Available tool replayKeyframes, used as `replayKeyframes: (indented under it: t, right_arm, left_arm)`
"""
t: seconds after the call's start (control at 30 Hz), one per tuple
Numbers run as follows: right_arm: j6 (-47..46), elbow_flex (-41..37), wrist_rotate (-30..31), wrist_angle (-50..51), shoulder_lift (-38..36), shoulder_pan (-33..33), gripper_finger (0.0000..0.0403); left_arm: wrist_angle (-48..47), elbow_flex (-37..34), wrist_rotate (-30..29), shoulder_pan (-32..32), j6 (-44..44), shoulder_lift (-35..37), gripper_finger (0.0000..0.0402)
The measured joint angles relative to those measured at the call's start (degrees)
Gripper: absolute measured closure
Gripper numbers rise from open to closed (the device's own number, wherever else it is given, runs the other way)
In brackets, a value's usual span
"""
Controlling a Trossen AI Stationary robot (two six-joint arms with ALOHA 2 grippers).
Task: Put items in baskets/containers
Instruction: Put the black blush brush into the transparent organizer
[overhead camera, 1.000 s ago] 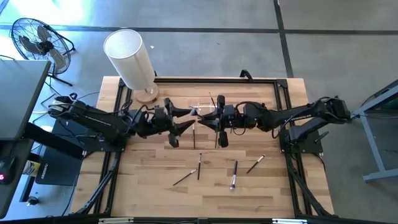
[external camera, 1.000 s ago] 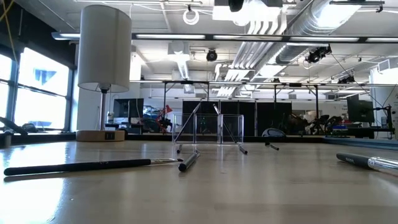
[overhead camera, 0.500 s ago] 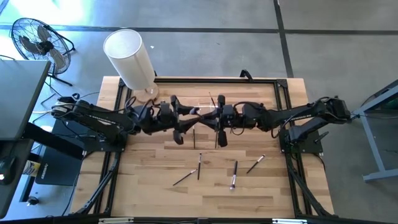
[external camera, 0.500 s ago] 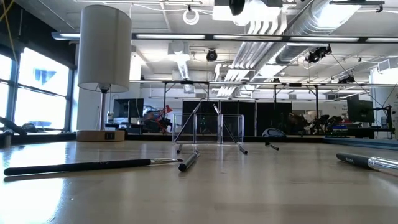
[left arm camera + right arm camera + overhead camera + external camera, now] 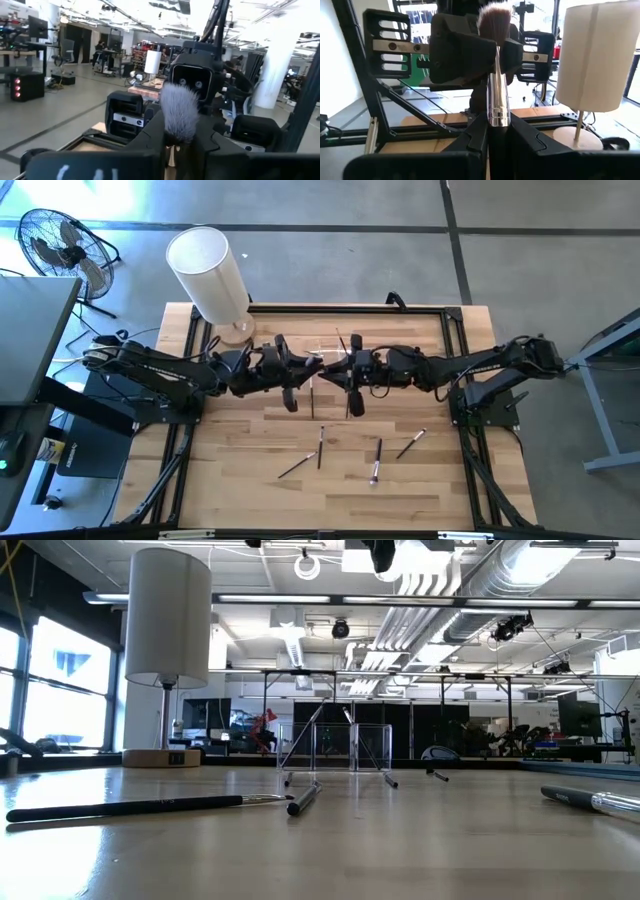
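Observation:
My two grippers meet above the middle of the table, each shut on one brush. It has a silver ferrule (image 5: 498,102) and a fluffy bristle head (image 5: 179,116). My left gripper (image 5: 303,366) comes from the table's left and my right gripper (image 5: 342,369) from its right. The clear holder (image 5: 350,748) stands on the table just beyond them, with two brushes leaning in it. Several loose brushes (image 5: 321,446) lie flat on the wood nearer the front. My left gripper has the brush's bristle end (image 5: 178,131) pinched between its two fingers, coming level from the table's left. The bristles fan out past the fingers, and the brush is clear of the table. My right gripper pinches the same brush between its two fingers just below the silver ferrule (image 5: 497,119). It comes level from the table's right, and the brush runs on along the fingers toward my left gripper.
A tall white cylinder lamp (image 5: 208,272) on a wooden base stands at the table's far left corner. A floor fan (image 5: 60,242) is off the table to the left. Black frame rails run along the table's edges.
My left gripper has moved toward the table's right, up to the right gripper. It has shut from wide open onto the bristle end of the brush that the right gripper holds out. The right gripper has kept still.

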State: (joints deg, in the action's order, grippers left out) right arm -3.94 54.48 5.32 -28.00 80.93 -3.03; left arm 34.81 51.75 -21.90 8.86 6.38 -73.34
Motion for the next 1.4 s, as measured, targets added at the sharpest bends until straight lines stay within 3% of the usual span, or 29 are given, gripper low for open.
replayKeyframes:
  t: [0.17, 0.6, 0.87, 1.23, 1.4]
  right_arm:
    - [-0.9, 0.0, 3.2, 1.4, 0.0, 0.0, 0.0343]
    - [-1.2, 2.9, 5.1, 18.3, 0.0, 0.1, 0.0232]
    - [-2.0, 7.6, 5.8, 29.1, 0.0, 0.1, 0.0227]
    - [-3.6, 7.7, 4.1, 29.1, 0.0, 0.1, 0.0227]
    - [-3.6, 7.7, 2.9, 29.1, 0.0, 0.4, 0.0227]
  left_arm:
    - [-1.7, 0.0, -1.0, 0.0, 0.1, 0.0, 0.0369]
    - [-12.3, 0.0, -0.9, -0.4, 5.8, 0.0, 0.0369]
    - [-16.6, 0.0, 2.2, -2.5, 9.2, 0.0, 0.0369]
    - [-16.6, 0.0, 5.2, -4.1, 10.0, 0.0, 0.0369]
    - [-16.5, 0.0, 9.7, -5.3, 10.6, 0.0, 0.0369]
